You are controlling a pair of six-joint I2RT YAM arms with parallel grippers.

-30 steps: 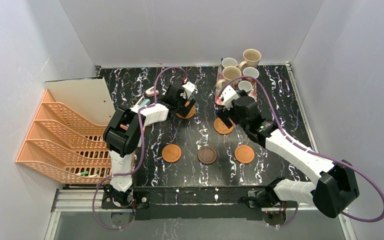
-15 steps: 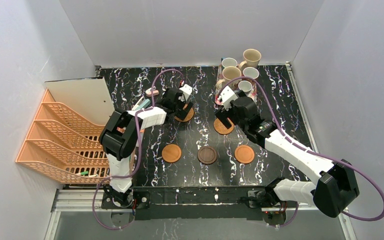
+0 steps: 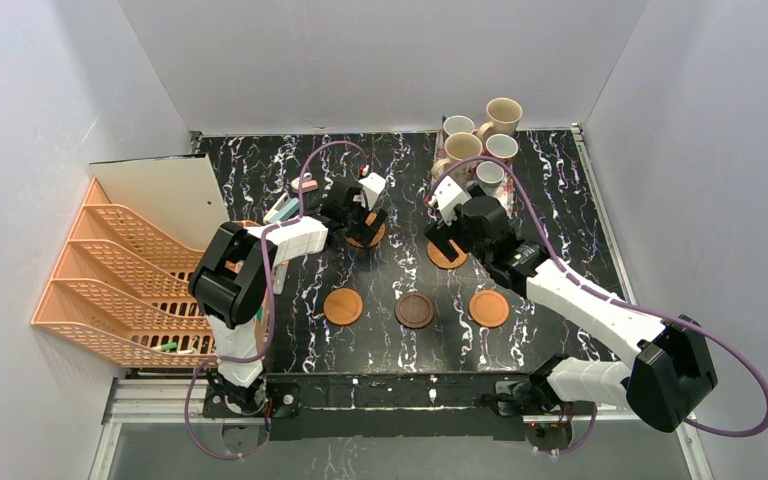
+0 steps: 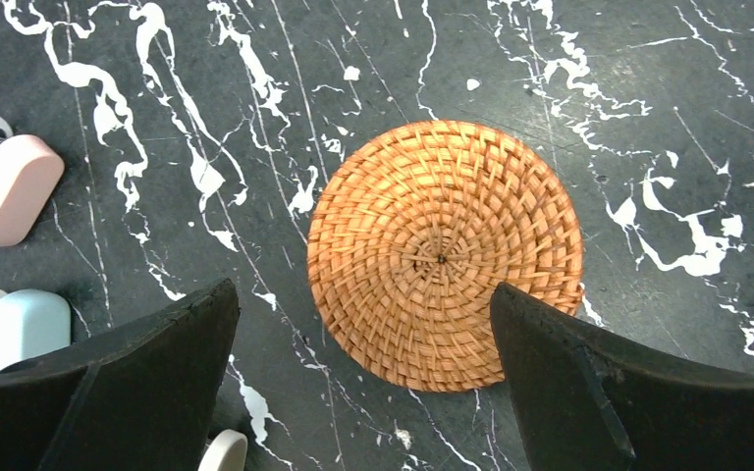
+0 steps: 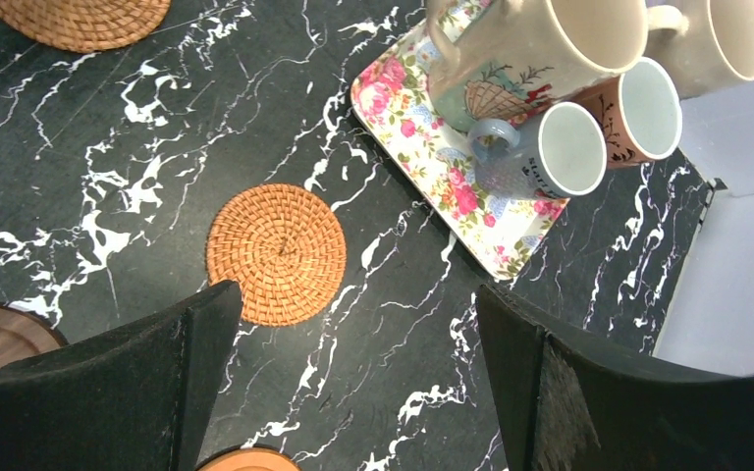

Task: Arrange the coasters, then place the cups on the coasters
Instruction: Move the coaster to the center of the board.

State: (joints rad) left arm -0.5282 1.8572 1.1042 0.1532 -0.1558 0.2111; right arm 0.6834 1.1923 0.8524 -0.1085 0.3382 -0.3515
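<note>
Five coasters lie flat on the black marble table. One woven coaster [image 4: 444, 255] lies below my open left gripper [image 4: 361, 294] [image 3: 360, 212]. The other woven coaster [image 5: 276, 252] [image 3: 447, 256] lies just ahead of my open right gripper [image 5: 358, 292] [image 3: 449, 222]. Nearer the arms lie a smooth orange coaster [image 3: 343, 306], a dark brown one [image 3: 415, 310] and a second smooth orange one [image 3: 488, 308]. The cups stand together at the back right: two large beige cups [image 3: 503, 115] [image 5: 540, 44] and smaller white-lined ones [image 5: 569, 149] [image 5: 648, 108]. Neither gripper holds anything.
The cups rest on a pink floral tray [image 5: 452, 182]. A pink holder [image 4: 5, 186] and a pale blue one [image 4: 15, 329] lie left of the left gripper. An orange tiered rack [image 3: 130, 280] and a white board [image 3: 165, 195] fill the table's left side.
Both grippers have drifted a little. The left one has moved slightly toward the front over its woven coaster, and the right one now uncovers more of the other woven coaster.
</note>
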